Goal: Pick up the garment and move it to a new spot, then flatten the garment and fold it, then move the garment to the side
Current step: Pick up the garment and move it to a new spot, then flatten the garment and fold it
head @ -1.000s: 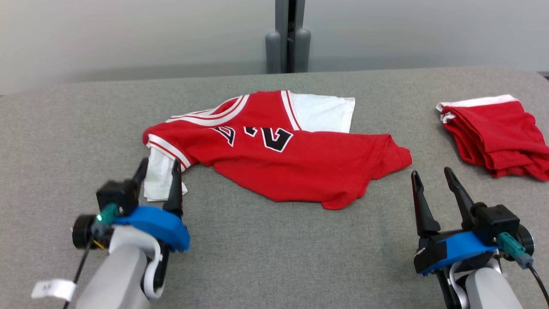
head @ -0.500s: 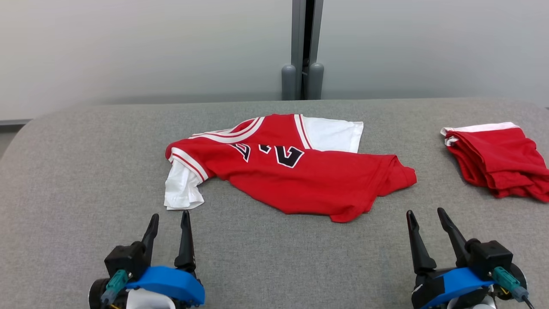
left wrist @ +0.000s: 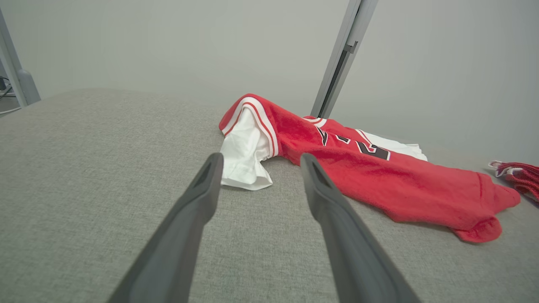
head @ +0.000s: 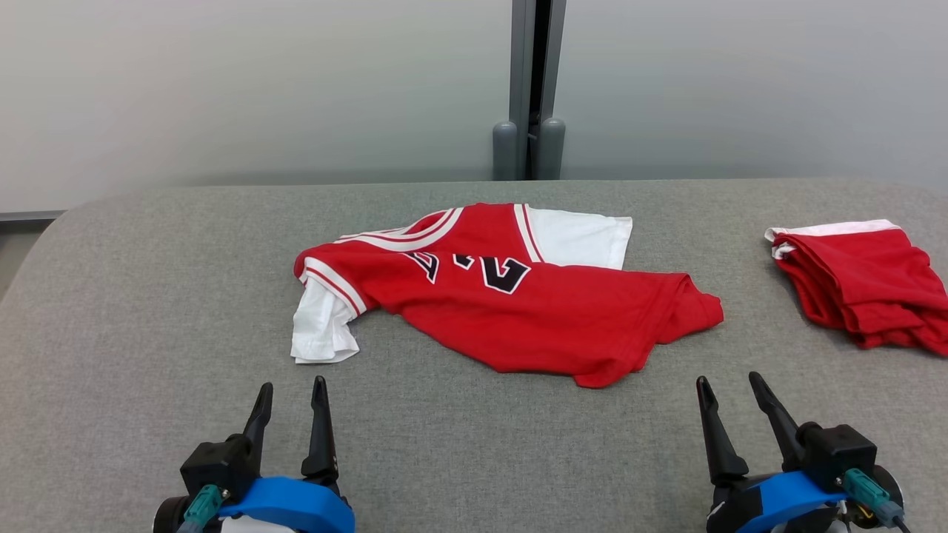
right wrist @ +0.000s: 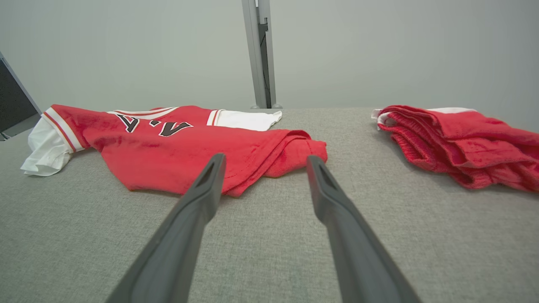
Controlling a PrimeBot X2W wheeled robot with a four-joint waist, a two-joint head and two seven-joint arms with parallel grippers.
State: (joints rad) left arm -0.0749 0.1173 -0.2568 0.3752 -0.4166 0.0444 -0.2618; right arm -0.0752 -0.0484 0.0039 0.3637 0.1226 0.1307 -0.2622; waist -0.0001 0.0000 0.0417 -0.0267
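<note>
Both empty, jaws spread wide. Left end effector (head: 292, 383) sits near side of the garment (head: 533, 311), in line with its white sleeve (head: 318, 333). Right end effector (head: 727, 377) sits near side of the garment's hem corner. Neither touches it. The garment lies crumpled mid-worktop (head: 148, 296), with the post (head: 537, 89) straight behind it.

Risks, as I judge them:
- Layers overlap at the garment's hem. A pinch may take one layer only, so the lift comes up twisted.
- The worktop cover looks like fabric, so low fingertips could snag it.
- The red pile (head: 859, 281) lies right of the garment. A wide carry could drag it.

Hard to tell:
- The chest print is creased and unreadable.
- The far sleeve is partly tucked under the garment's body.
- The pile is cut off at the frame edge.
</note>
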